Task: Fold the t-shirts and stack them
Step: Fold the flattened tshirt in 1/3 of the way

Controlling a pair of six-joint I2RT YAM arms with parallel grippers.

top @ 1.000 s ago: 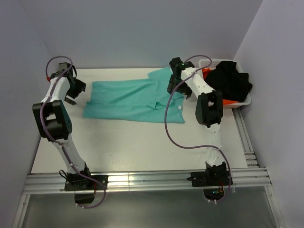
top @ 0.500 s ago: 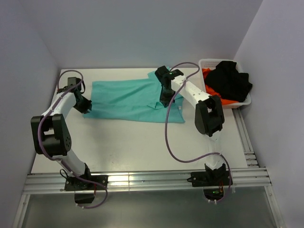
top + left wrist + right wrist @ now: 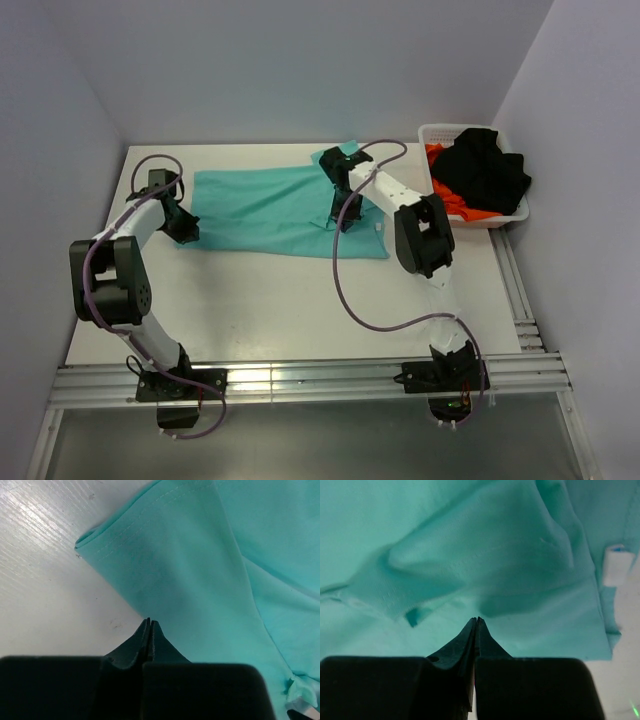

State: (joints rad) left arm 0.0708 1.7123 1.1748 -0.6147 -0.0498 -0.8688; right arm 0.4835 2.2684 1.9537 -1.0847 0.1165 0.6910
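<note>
A teal shirt lies partly folded across the far half of the table, its length running left to right and its collar end towards the right. The left gripper is down at the shirt's near-left corner. In its wrist view the two fingers are pressed tight together with no gap, and their tips meet right at the shirt's long edge, with bare table to the left. Whether any cloth is caught between them cannot be told. The right gripper is down on the shirt near the collar, at the right part of the cloth. Its fingers are likewise clenched together, the tips resting on rumpled teal folds. Here too a pinch of cloth cannot be made out. A small white label shows at the right edge of that view. At the far right of the table, well apart from both grippers, stands a white basket holding a black shirt heaped on top of an orange shirt.
</note>
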